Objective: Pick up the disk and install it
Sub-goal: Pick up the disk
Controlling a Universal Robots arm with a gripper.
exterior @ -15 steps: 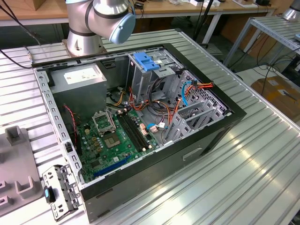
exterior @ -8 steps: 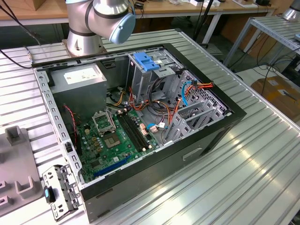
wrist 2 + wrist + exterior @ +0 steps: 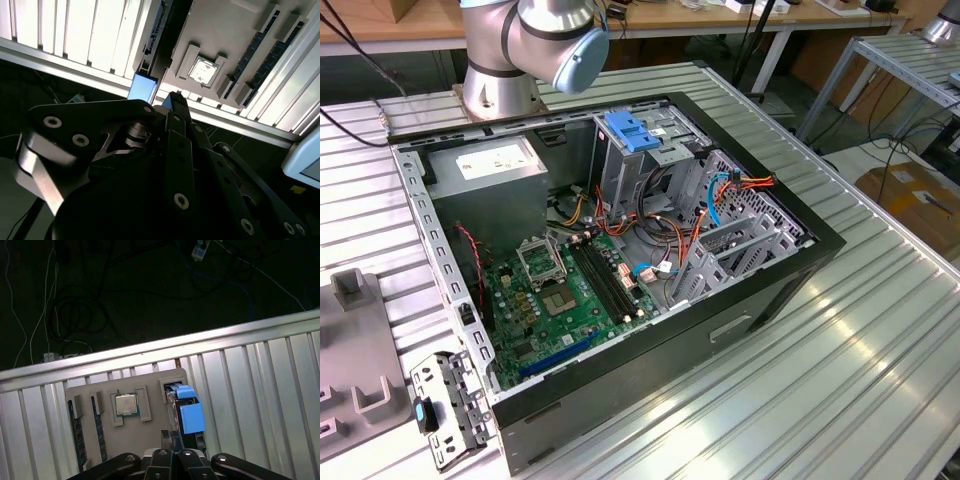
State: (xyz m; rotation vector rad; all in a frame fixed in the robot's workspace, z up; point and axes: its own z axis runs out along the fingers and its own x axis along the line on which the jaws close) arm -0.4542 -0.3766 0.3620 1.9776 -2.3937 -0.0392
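The disk [image 3: 191, 415] stands on edge in a slot of a grey parts tray [image 3: 131, 437], its blue carrier frame uppermost. My gripper [image 3: 174, 452] hangs just above it, its tip close beside the blue frame. In the second wrist view the gripper [image 3: 175, 100] points at the tray [image 3: 235, 30], with the disk [image 3: 143, 87] right next to its tip. Whether the two touch, I cannot tell. The open computer case [image 3: 760, 300] lies on the ribbed table in the exterior view.
The tray also carries a square processor [image 3: 126, 404] and memory sticks [image 3: 75, 427]. It lies near the table's rail [image 3: 150, 352], with dark floor and cables beyond. In the case are a motherboard [image 3: 565, 295], a power supply [image 3: 485, 165] and a metal cage with a blue latch [image 3: 635, 135].
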